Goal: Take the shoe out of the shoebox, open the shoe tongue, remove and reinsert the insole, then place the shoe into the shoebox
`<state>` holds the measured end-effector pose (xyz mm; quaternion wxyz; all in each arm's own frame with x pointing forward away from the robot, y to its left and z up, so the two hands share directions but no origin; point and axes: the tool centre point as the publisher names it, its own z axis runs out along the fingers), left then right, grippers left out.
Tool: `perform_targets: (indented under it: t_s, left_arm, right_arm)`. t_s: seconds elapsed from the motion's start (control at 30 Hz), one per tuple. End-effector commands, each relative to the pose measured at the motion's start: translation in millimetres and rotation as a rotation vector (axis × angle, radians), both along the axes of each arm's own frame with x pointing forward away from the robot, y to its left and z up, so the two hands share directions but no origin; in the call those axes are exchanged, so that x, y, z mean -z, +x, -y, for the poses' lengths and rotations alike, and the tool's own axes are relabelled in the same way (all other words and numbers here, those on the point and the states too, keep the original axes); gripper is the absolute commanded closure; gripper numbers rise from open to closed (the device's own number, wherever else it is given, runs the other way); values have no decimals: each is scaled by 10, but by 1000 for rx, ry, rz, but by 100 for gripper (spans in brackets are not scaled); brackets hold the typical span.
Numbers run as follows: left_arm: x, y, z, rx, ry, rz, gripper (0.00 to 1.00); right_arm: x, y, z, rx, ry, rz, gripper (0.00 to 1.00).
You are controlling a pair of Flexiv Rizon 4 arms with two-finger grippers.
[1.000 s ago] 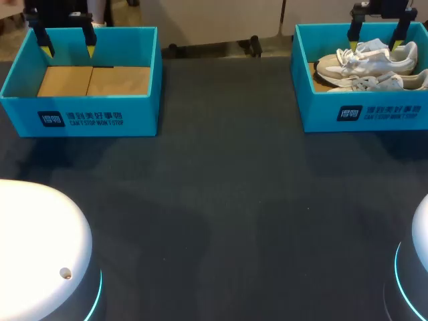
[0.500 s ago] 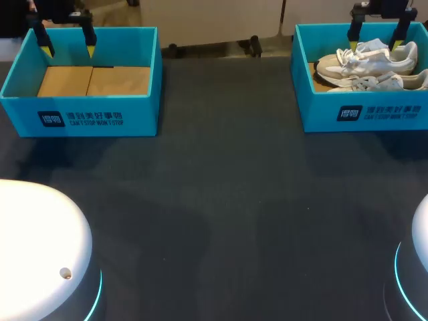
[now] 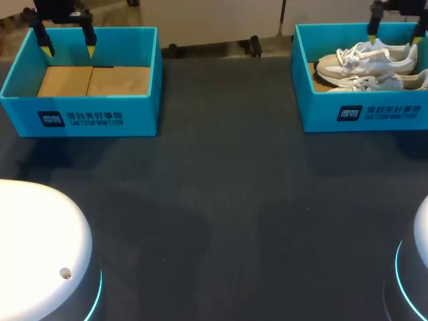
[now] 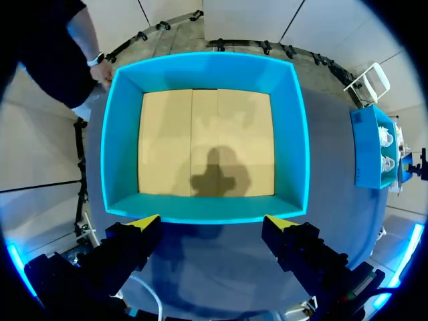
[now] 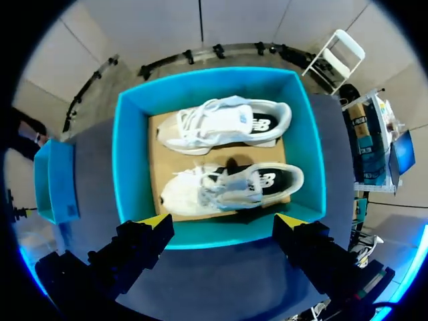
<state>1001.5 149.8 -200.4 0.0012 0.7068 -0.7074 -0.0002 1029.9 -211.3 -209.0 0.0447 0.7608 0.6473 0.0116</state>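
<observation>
- The dark table (image 3: 221, 200) fills most of the frame.
- The left shoebox (image 3: 87, 117) sits at the upper left, teal, with its cardboard floor showing.
- The right shoebox (image 3: 374, 114) sits at the upper right and holds both white shoes.
- The rear shoe (image 3: 364, 63) and the front shoe (image 3: 374, 82) lie side by side on their soles.
- The left gripper (image 3: 67, 49) hangs over the left shoebox's far wall, jaws spread wide, holding nothing.
- The right gripper (image 3: 396, 37) hangs above the rear shoe at the top right, jaws apart and clear of it.

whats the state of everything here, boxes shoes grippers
left shoebox: open, empty
right shoebox: open, two shoes inside
back shoe: upright, in box
front shoe: upright, in box
left gripper: open, holding nothing
right gripper: open, holding nothing
</observation>
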Motion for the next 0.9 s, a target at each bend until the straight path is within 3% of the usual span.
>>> perform_targets:
  t_s: [0.03,0.47,0.6,0.67,0.73,0.83,0.9]
  left_arm:
    - [-3,-3,1,0,1,0,0]
    - [-3,-3,1,0,1,0,0]
    - [-3,-3,1,0,1,0,0]
    - [-3,-3,1,0,1,0,0]
    - [-3,-3,1,0,1,0,0]
    - [-3,-3,1,0,1,0,0]
    - [-3,-3,1,0,1,0,0]
  right_arm:
    - [149,40,158,27,-5,-9,0]
    - [449,55,722,134,-85,53,0]
    - [577,47,807,131,-117,27,0]
    - [636,42,834,133,-116,20,11]
    - [698,40,878,146,-122,14,28]
    - [742,32,944,171,-130,17,32]
    - [768,28,981,181,-136,17,41]
